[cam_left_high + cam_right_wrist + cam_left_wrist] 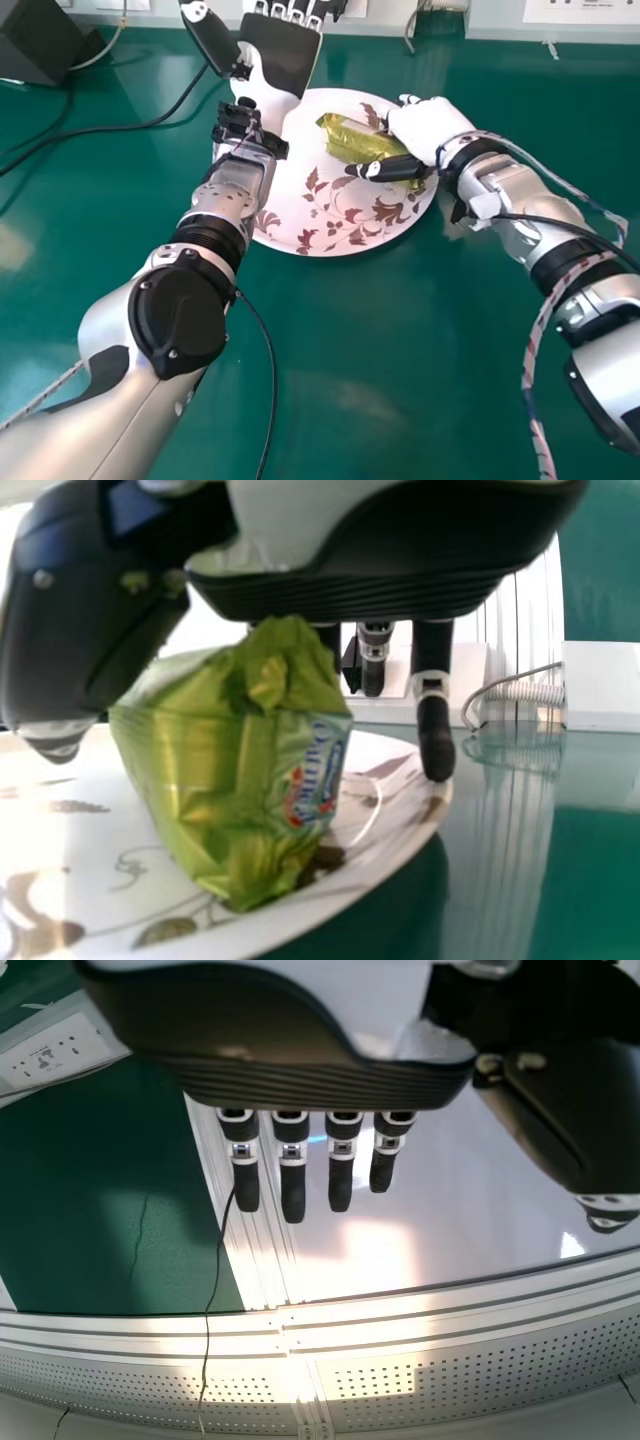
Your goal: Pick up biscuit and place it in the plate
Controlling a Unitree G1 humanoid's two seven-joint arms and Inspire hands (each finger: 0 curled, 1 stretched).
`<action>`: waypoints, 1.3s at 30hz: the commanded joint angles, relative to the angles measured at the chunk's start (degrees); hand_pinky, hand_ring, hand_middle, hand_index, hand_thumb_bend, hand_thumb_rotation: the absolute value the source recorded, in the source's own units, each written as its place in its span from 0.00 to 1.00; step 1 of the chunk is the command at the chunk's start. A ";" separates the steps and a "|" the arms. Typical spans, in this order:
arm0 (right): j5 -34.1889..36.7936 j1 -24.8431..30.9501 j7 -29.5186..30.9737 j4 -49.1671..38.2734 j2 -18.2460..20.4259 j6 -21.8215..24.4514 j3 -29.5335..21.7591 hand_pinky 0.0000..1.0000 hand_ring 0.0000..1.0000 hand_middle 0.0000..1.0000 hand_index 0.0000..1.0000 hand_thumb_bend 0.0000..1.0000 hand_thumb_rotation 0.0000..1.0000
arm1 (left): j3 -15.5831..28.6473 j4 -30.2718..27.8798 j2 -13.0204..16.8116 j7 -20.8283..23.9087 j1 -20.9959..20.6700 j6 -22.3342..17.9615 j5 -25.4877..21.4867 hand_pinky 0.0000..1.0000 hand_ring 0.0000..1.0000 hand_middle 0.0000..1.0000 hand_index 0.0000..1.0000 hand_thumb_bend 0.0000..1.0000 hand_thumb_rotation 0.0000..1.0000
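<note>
On the floral plate (290, 215) — biscuit packet (358, 142) (green-gold), right hand (428, 125) close.

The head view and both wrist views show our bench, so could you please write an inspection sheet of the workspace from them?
Surface: glossy green tabletop, with light reflections.
Job's things: green-gold foil biscuit packet rests on the round white plate with reddish-brown leaf print.
Clutter: black box at the far left corner.
Right hand: over the plate, thumb and straight fingers around the packet; firm grip not confirmed.
Left hand: beyond the plate's far left edge, fingers straight, holding nothing.
Cables: black cable across the left side; braided cable hanging by the right arm.
Surroundings: pale panels along the far edge.
</note>
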 commanded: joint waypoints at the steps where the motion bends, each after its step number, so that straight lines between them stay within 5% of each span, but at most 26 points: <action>1: 0.15 2.91 1.45 1.41 -1.64 0.32 0.05 0.65 0.83 0.89 0.77 1.00 0.43 | -0.42 -0.68 -0.11 -0.08 -0.68 0.11 -0.26 0.88 0.89 0.95 0.99 0.98 0.39; 39: 1.88 7.49 4.49 -6.19 -9.95 4.33 -5.21 0.65 0.83 0.89 0.74 1.00 0.42 | -0.69 -0.63 0.73 0.50 -0.57 0.09 0.04 0.89 0.91 0.97 1.00 0.93 0.42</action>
